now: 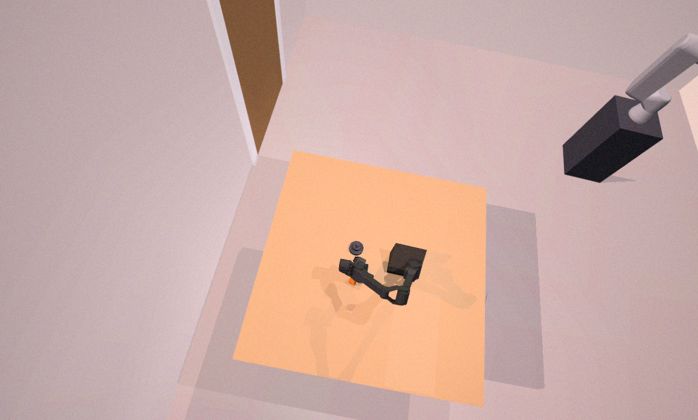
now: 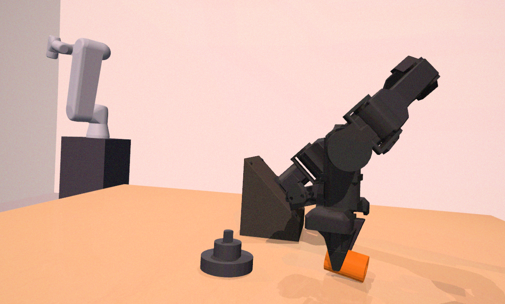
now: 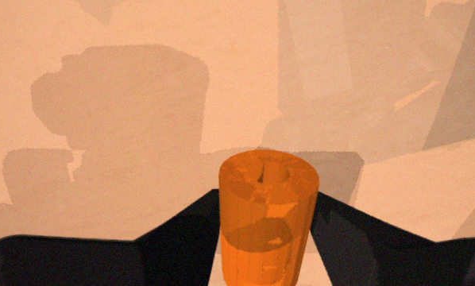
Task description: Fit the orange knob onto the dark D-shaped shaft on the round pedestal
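Observation:
The orange knob (image 1: 352, 281) (image 2: 355, 264) (image 3: 261, 238) lies on its side at the table, its holed end facing right in the exterior view and its other end looking slightly raised. My gripper (image 2: 341, 260) (image 3: 263, 198) points down and is shut on the knob, one finger on each side. In the wrist view a hole shows in the knob's upper end face; its flat side is hard to make out. The round dark pedestal (image 1: 351, 251) (image 2: 226, 268) stands left of the gripper in the exterior view, with its thin shaft (image 2: 228, 236) upright and bare.
The arm's dark wedge-shaped base (image 1: 407, 259) (image 2: 263, 211) stands on the orange tabletop (image 1: 314, 198) (image 2: 95, 242), behind the pedestal and gripper in the exterior view. A grey arm (image 1: 665, 67) (image 2: 84, 79) on a dark block (image 1: 602, 140) (image 2: 82, 162) stands beyond the table.

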Robot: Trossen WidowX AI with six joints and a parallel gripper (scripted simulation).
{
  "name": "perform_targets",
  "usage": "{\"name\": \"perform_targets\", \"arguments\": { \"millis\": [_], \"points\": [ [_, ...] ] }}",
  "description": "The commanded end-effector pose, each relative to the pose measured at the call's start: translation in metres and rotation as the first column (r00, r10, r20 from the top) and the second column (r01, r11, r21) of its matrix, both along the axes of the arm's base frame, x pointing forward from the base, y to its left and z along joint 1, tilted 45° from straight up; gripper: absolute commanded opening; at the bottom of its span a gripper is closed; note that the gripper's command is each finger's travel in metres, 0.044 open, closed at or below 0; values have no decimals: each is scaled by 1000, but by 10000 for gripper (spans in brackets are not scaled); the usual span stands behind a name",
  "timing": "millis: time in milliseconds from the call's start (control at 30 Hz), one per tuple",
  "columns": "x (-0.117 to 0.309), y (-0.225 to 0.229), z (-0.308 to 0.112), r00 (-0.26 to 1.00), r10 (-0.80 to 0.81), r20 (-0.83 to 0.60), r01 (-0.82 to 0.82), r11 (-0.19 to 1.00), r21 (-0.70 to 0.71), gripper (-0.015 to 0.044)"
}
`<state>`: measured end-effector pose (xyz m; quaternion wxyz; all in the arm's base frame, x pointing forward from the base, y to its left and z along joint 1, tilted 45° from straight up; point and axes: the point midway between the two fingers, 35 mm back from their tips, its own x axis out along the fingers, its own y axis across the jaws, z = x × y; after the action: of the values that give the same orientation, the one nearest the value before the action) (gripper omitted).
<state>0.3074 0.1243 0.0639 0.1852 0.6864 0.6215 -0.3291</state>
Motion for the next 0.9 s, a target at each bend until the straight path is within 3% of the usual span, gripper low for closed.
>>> {"name": "perform_targets", "arguments": {
  "millis": [0,867],
  "points": [
    [1,1,5,1000,11,-11,-11,997,-74,179],
    [7,13,32,994,58,-98,-99,869,-485,179]
  ]
}}
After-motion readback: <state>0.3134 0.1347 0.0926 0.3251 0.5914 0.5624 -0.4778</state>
